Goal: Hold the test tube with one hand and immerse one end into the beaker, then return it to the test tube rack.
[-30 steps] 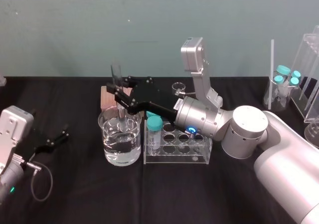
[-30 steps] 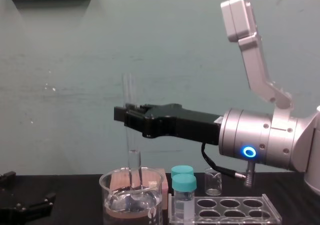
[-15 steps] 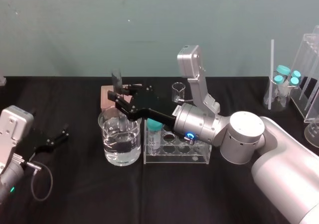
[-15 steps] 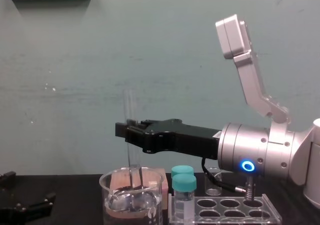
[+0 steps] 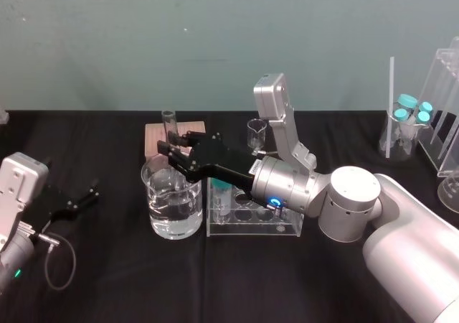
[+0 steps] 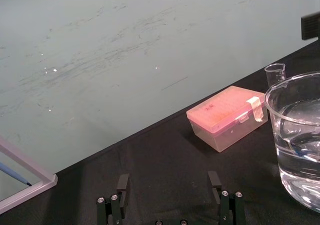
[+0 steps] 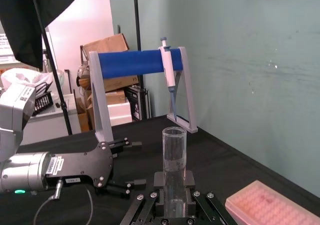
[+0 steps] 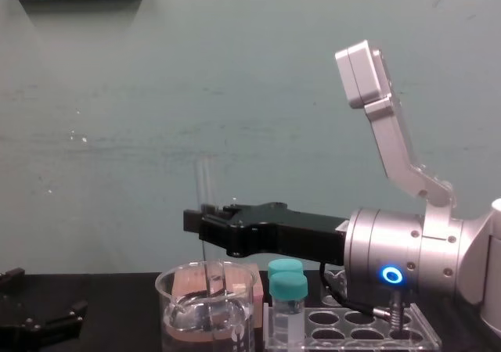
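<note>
Now your right hand (image 5: 171,148) grips the test tube (image 5: 168,121) in its jaws, bottom end inside the beaker (image 5: 172,212). Your left hand (image 5: 80,201) sits off to the side, jaws open.

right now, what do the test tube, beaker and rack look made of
Test tube, in the right hand: clear glass apparently, see-through with a shiny rim. Beaker: likely glass too, transparent, thick glossy lip. Test tube rack: probably clear acrylic, flat sharp-edged sheets.
</note>
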{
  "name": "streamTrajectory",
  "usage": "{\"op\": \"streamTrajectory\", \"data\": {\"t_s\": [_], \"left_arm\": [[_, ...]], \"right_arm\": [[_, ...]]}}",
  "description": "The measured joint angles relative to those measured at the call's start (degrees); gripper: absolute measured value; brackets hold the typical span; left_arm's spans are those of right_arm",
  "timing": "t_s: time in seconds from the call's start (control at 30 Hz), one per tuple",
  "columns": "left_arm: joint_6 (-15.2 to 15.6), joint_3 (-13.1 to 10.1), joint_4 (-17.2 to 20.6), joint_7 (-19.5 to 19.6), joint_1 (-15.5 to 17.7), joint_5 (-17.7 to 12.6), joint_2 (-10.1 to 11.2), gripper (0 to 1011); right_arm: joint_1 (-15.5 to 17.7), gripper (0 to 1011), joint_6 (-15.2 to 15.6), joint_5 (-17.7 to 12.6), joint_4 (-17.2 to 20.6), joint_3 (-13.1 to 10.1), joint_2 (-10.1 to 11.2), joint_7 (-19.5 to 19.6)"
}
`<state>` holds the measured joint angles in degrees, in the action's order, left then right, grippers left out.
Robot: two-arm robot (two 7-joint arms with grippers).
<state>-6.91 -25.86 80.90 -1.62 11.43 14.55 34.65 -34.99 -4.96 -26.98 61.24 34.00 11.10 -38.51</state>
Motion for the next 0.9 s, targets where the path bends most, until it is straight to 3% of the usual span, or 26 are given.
{"op": "streamTrajectory", "data": {"t_s": [0.9], "left_arm": [[0.0, 0.0, 0.0, 0.0, 0.0, 0.0, 0.0, 1000]], "right_arm": [[0.4, 226, 0.5, 0.3, -0.3, 0.0, 0.1, -0.2]]}}
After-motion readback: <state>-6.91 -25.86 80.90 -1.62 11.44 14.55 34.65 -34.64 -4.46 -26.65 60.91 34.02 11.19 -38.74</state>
